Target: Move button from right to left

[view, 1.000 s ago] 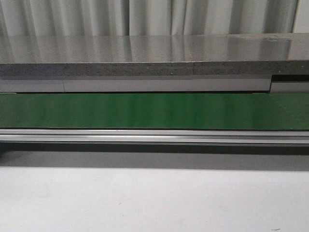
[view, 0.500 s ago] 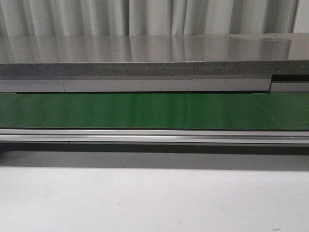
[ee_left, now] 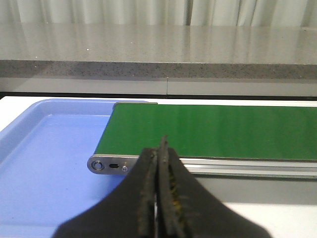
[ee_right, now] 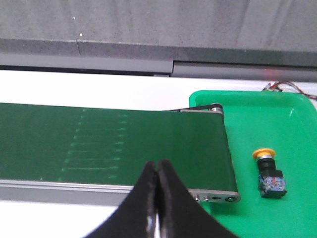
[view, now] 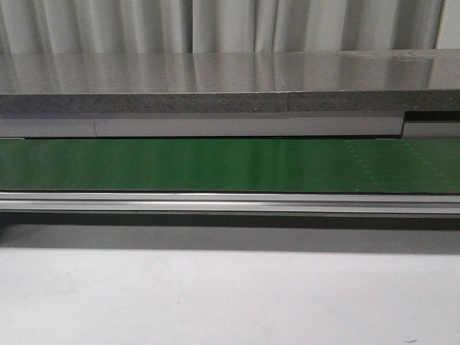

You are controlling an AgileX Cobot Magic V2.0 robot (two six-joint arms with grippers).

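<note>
The button lies on its side in the green tray at the right end of the green belt, just beside the belt's end roller and untouched. The right gripper hangs above the belt's near edge, fingers pressed together and empty, well apart from the button. The left gripper, also closed on nothing, waits near the blue tray at the left end, likely the receiving spot.
</note>
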